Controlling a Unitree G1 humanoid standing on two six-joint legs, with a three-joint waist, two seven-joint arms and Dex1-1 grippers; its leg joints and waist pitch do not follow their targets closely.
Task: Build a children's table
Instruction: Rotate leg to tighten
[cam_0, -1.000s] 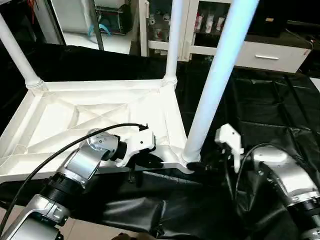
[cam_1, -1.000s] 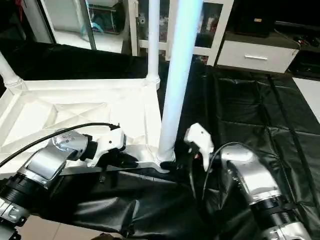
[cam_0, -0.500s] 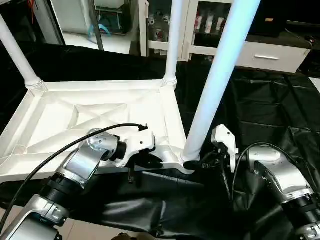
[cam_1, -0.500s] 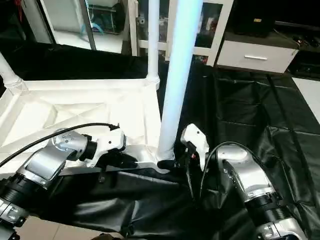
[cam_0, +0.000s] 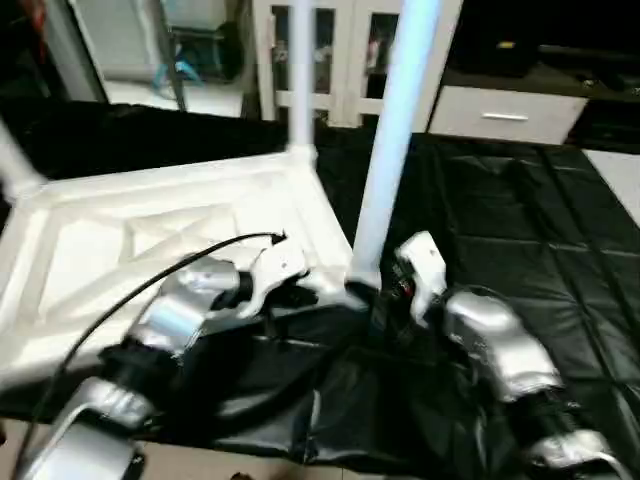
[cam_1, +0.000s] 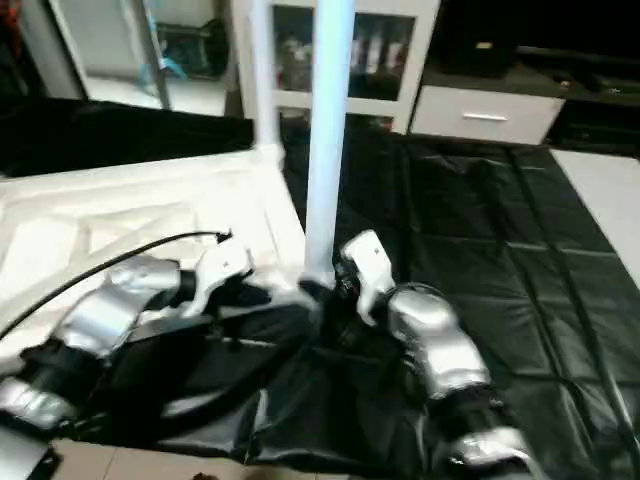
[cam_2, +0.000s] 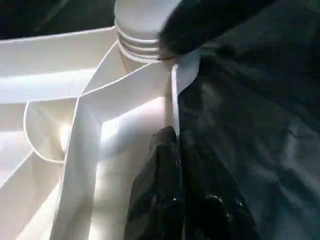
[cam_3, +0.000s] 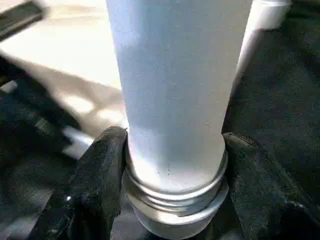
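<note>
Between the right gripper's (cam_3: 172, 200) black fingers (cam_3: 97, 170), clamped low on a stiff, smooth, light leg (cam_3: 172, 90) at its corner socket; beside it, left gripper (cam_2: 175, 165) pinching the tabletop (cam_0: 150, 230) rim

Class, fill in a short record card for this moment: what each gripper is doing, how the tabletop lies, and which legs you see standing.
Tabletop: upside down on the black cover, ribs up
Near leg: upright in the near corner socket
Far leg: upright at the far corner
Left gripper: shut on the tabletop's edge wall
Right gripper: shut on the near leg's base, a finger on each side
</note>
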